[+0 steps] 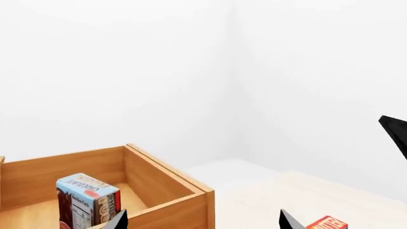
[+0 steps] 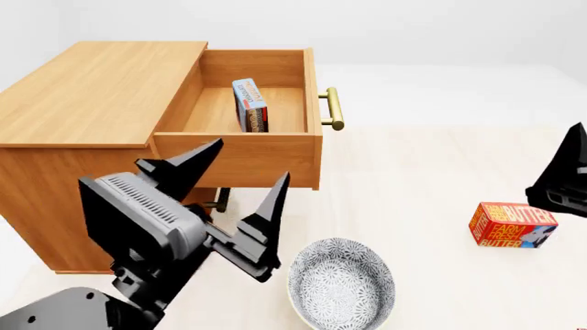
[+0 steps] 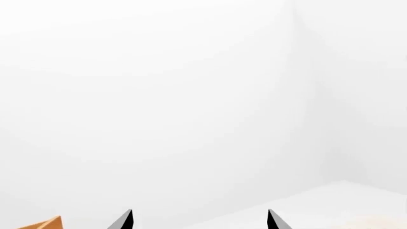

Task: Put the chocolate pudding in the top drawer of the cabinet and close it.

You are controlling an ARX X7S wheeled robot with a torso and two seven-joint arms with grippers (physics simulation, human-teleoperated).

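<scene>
The chocolate pudding (image 2: 249, 104) stands upright inside the top drawer (image 2: 240, 152) of the cabinet (image 2: 92, 89); the drawer is pulled out, its brass handle (image 2: 332, 108) at the front. My left gripper (image 2: 249, 162) is open and empty, just outside the drawer's near side wall. In the left wrist view the chocolate pudding (image 1: 87, 200) shows in the top drawer (image 1: 171, 210), beyond my left gripper (image 1: 202, 220). My right gripper (image 3: 199, 219) is open with nothing between its fingers, at the far right of the head view, well away from the drawer.
A red-orange butter box (image 2: 513, 225) lies on the light table at the right, close under my right arm (image 2: 561, 180). A patterned bowl (image 2: 341, 282) sits near the front, just right of my left arm. The lower drawer's small handle (image 2: 218, 201) shows under the open drawer.
</scene>
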